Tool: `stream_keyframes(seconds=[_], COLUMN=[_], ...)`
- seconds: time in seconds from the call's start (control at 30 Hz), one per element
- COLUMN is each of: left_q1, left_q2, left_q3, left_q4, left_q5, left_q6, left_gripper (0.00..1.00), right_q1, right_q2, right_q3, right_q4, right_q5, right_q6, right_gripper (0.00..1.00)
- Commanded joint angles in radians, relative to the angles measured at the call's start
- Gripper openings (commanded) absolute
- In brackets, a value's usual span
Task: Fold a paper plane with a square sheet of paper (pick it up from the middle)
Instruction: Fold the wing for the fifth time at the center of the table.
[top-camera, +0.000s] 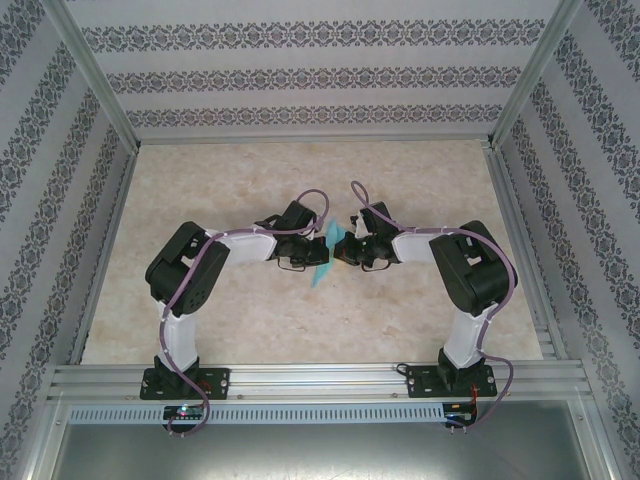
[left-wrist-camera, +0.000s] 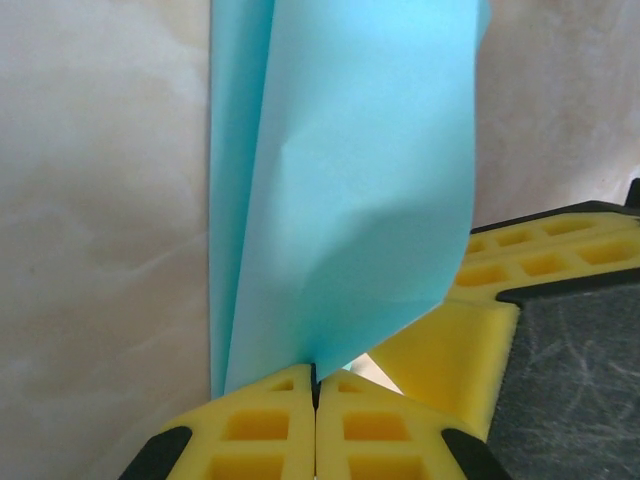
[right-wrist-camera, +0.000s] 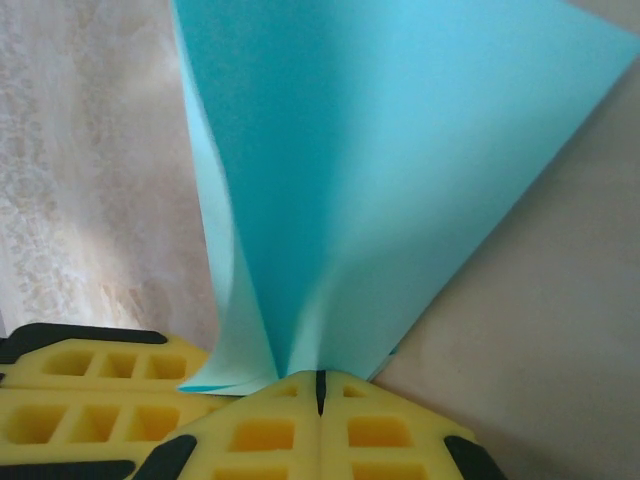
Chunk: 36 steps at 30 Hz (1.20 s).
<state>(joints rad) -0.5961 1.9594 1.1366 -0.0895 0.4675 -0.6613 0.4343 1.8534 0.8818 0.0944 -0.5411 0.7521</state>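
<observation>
Fingers (left-wrist-camera: 262, 428) of both grippers pinched flat on one folded blue sheet, mid-table

Largest first: the marbled table (top-camera: 420, 300) carries nothing loose that I can make out, and the work hangs over its middle. From the near rail the left arm (top-camera: 185, 270) and the right arm (top-camera: 465, 270) bend inward until their wrists nearly meet, most likely so that each can take one side of the paper and work a crease between them.

Seen from its own wrist, the left gripper (left-wrist-camera: 316, 388) has its yellow pads pressed together with no gap, and the lower edge of the square sheet of paper (left-wrist-camera: 350, 180) is nipped between them. The right gripper (right-wrist-camera: 321, 385) shows the same: pads closed and the paper rising out of the seam between them. Each wrist camera also catches the other gripper's yellow pad just beside its own, so the two grips sit close together on the same edge. I judge that closeness keeps the thin sheet from sagging or twisting.

The paper stands roughly upright between them and fans out into at least two layers, so it is already folded but not yet a finished dart. Whether it clears the table I cannot tell.

Count: one table, two arms, two grippers, four pads, one sheet
</observation>
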Motion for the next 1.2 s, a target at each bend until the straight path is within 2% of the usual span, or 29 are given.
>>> stream_keyframes(seconds=[0.0,0.43,0.77,1.17], left_q1=[-0.014,-0.006,0.012,0.027], left_q2=[0.018,-0.020,-0.066,-0.089], left_q3=[0.026,0.001,-0.039,-0.061], left_q4=[-0.017,-0.039,0.016,0.028], left_q5=[0.008,-0.082,-0.070,-0.062], left_q6=[0.019,0.019,-0.017,-0.016], left_gripper=[0.08,0.08,0.08,0.08], right_q1=[0.006,0.006,0.031,0.063], right_q2=[0.027,-0.017,-0.089,-0.027], right_q3=[0.002,-0.008,-0.038,-0.001], right_q4=[-0.033,-0.033,-0.028,-0.012], right_q5=[0.007,-0.006,-0.029,-0.032], right_q6=[-0.020,-0.023,-0.005,0.012], right_gripper=[0.03,0.03,0.03,0.03])
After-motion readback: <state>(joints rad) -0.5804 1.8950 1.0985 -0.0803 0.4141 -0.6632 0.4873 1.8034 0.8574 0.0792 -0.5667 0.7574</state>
